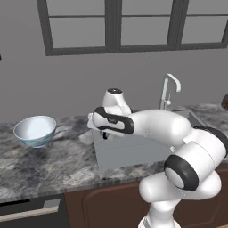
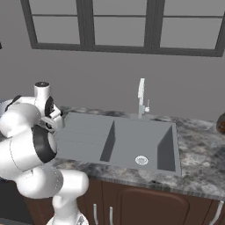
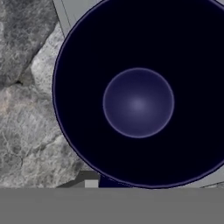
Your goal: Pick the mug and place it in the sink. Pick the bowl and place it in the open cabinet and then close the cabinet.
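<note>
Grey marble counter (image 1: 44,167) carries the bowl (image 1: 35,130) at left frame, untouched, while the fingers, closed on the mug (image 3: 139,92), hover by the sink (image 2: 132,145); cabinet work remains.

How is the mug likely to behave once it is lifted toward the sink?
The mug looks rigid and glazed, so it probably keeps its shape but may slip in a rim pinch. It seems small and likely light. A drop into the metal sink could chip it.
</note>
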Motion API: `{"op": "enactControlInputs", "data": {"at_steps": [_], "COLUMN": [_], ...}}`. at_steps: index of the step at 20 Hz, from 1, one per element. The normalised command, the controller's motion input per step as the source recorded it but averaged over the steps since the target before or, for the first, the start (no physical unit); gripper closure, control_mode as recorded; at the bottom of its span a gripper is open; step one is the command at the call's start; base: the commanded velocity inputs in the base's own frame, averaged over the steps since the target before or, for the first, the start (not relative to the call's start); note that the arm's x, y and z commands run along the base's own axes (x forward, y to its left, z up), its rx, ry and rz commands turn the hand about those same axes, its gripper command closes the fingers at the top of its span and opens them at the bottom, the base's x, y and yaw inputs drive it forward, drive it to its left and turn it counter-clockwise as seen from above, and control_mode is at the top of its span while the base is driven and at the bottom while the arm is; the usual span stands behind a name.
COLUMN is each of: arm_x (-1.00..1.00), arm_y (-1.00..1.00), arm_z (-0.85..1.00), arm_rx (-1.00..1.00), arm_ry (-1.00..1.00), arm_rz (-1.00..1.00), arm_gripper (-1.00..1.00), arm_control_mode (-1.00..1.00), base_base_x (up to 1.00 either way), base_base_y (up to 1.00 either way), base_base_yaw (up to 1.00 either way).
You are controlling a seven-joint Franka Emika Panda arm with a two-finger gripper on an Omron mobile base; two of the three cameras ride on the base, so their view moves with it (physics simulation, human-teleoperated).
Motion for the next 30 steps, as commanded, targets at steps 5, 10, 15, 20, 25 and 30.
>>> {"op": "enactControlInputs", "data": {"at_steps": [5,10,15,20,25,30], "arm_x": [-0.05,0.0,0.0,-0.14,-0.29,-0.11], "arm_y": [-0.63,-0.63,-0.58,-0.68,-0.77,-0.82], "arm_z": [0.32,0.07,0.09,0.05,0.01,-0.07], "arm_rx": [-0.01,-0.02,0.0,-0.01,-0.07,-0.06], "arm_ry": [0.02,0.0,0.0,0.0,-0.13,-0.04], "arm_rz": [0.08,0.19,0.28,0.34,0.45,0.35], "arm_gripper": [1.0,1.0,1.0,1.0,1.0,1.0], "arm_control_mode": [-1.0,-1.0,-1.0,-1.0,-1.0,-1.0], "base_base_x": [0.0,0.0,0.0,0.0,0.0,0.0], "base_base_y": [0.0,0.0,0.0,0.0,0.0,0.0], "base_base_yaw": [0.0,0.0,0.0,0.0,0.0,0.0]}}
